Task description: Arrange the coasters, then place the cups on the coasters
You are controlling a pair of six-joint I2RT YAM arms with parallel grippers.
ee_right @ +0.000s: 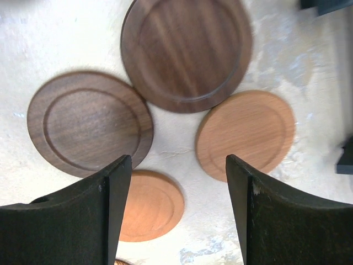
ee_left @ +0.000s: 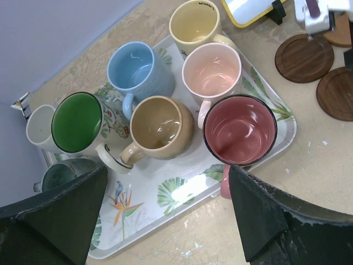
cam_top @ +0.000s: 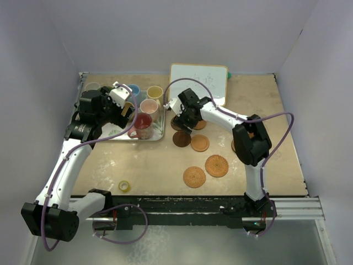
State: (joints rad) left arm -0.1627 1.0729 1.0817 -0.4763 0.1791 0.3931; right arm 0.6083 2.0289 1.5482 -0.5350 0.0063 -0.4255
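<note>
Several cups stand on a leaf-patterned tray (ee_left: 165, 207): yellow (ee_left: 196, 25), light blue (ee_left: 135, 66), pink (ee_left: 211, 72), tan (ee_left: 162, 124), red (ee_left: 239, 130), green-lined (ee_left: 77, 122), white (ee_left: 37, 126) and grey (ee_left: 58, 175). My left gripper (ee_left: 168, 176) hovers open above the tray, holding nothing; in the top view the left gripper (cam_top: 126, 105) is over the cups. My right gripper (ee_right: 177, 165) is open above smooth wooden coasters: two dark (ee_right: 187, 52) (ee_right: 88, 124) and two light (ee_right: 245, 135) (ee_right: 151, 204). Two woven orange coasters (cam_top: 194, 176) (cam_top: 217, 165) lie nearer the front.
A white board (cam_top: 198, 83) lies at the back centre. A small yellow tape roll (cam_top: 124, 186) sits near the front left. Grey walls close in the table on three sides. A black rail runs along the front edge.
</note>
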